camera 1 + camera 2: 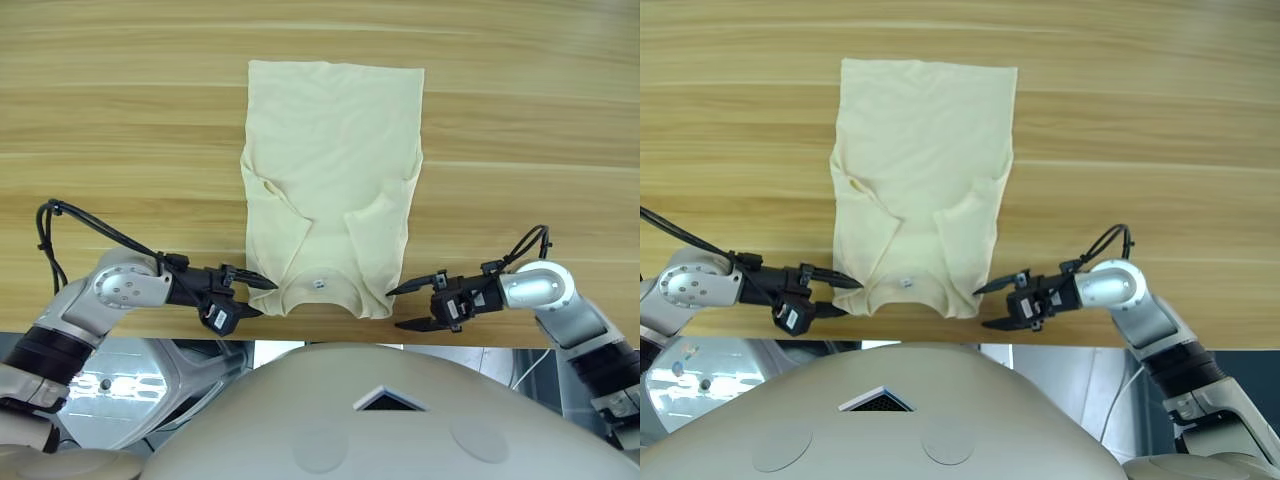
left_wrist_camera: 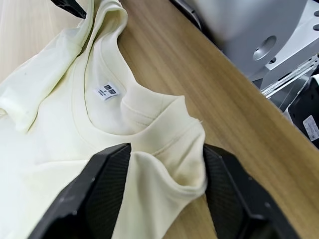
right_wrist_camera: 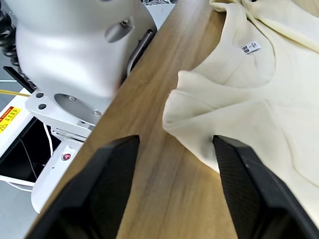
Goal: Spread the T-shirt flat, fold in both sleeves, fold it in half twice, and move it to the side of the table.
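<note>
A cream T-shirt [image 1: 330, 150] lies on the wooden table [image 1: 120, 120], hem at the far end and collar [image 2: 134, 117] close to the front edge. Both sleeves are folded in over the chest. My left gripper [image 1: 262, 298] is open at the shirt's left shoulder corner, and in the left wrist view its fingers [image 2: 107, 184] straddle a raised fold of that shoulder. My right gripper [image 1: 397, 309] is open at the right shoulder corner [image 3: 187, 112]; the fabric edge lies just ahead of its fingers [image 3: 251, 189], partly between them.
The table's front edge [image 1: 330, 343] runs right beneath both grippers. Bare wood stretches wide to the left and right of the shirt and beyond its hem. Grey and white equipment [image 3: 75, 50] sits below the table edge.
</note>
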Controlling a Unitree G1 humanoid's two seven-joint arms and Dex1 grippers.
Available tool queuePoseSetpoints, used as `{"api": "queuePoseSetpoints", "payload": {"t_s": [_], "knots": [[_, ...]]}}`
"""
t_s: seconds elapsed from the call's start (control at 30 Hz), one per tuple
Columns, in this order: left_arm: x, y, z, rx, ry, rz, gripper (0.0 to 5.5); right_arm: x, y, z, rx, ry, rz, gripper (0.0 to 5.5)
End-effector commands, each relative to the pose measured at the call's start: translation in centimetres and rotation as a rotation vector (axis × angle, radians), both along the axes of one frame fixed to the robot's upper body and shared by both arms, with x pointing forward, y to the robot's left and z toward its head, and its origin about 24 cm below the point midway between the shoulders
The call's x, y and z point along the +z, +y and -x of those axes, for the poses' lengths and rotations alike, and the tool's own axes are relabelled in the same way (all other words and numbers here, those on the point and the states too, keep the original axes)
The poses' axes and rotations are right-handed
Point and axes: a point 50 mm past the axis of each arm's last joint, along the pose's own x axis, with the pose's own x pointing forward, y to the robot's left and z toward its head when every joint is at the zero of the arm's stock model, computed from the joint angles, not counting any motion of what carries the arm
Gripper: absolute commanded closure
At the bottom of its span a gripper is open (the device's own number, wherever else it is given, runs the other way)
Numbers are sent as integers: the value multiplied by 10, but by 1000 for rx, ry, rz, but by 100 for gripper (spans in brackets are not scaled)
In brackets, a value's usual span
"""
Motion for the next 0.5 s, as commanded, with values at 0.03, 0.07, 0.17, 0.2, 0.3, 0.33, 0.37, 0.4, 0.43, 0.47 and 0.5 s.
{"api": "queuePoseSetpoints", "payload": {"t_s": [0.03,0.07,0.17,0.2,0.3,0.33,0.37,0.4,0.43,0.47,0.5], "knots": [[0,0,-2,10,-6,-5,297,0,1,-8,-27,-26,-12,275],[0,0,-2,11,-8,-4,297,-1,2,-9,-29,-27,-14,275],[0,-1,-3,13,-14,1,297,-4,4,-10,-33,-28,-21,275],[-1,-1,-4,14,-17,3,297,-5,5,-11,-35,-27,-26,275],[0,-2,-4,14,-20,8,340,-5,7,-10,-31,-27,-43,269],[0,-2,-4,14,-20,9,355,-5,7,-10,-28,-26,-48,269],[0,-2,-4,14,-21,10,372,-5,8,-10,-27,-27,-52,269],[0,-2,-5,14,-22,11,387,-4,8,-9,-24,-26,-55,290],[0,-2,-5,15,-23,13,406,-3,9,-8,-21,-25,-61,304],[0,-2,-5,15,-24,13,423,-2,9,-8,-18,-26,-65,325],[0,-2,-6,16,-26,14,439,0,10,-8,-15,-29,-72,342]]}}
